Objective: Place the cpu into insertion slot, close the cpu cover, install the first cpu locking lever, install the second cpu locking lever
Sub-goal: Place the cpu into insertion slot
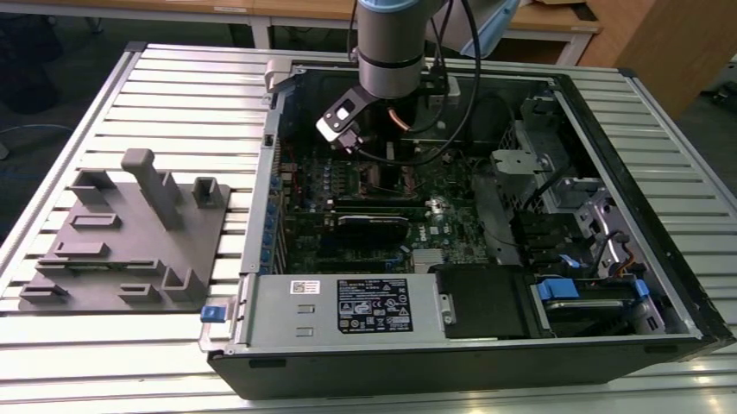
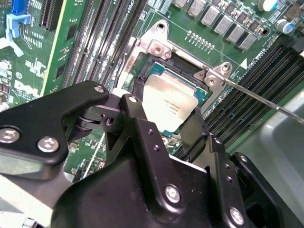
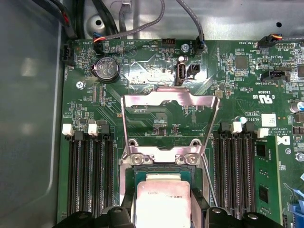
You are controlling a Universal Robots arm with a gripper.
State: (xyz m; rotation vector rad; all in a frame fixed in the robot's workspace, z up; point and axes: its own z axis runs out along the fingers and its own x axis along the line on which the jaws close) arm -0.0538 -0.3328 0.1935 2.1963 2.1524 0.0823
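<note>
Silver-grey cpu (image 3: 162, 202), lower centre of the first wrist view, between the jaws in the insertion slot (image 3: 129, 185); cpu cover (image 3: 171, 99) open; placing needs level seating.

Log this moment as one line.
tool over cpu at insertion slot | cpu cover open, flipped back

The silver-topped cpu (image 3: 164, 204) is lying within the dark frame of the insertion slot (image 3: 161, 169), its green edge showing. The cpu cover (image 3: 171, 97) is standing swung open beyond it.
</note>
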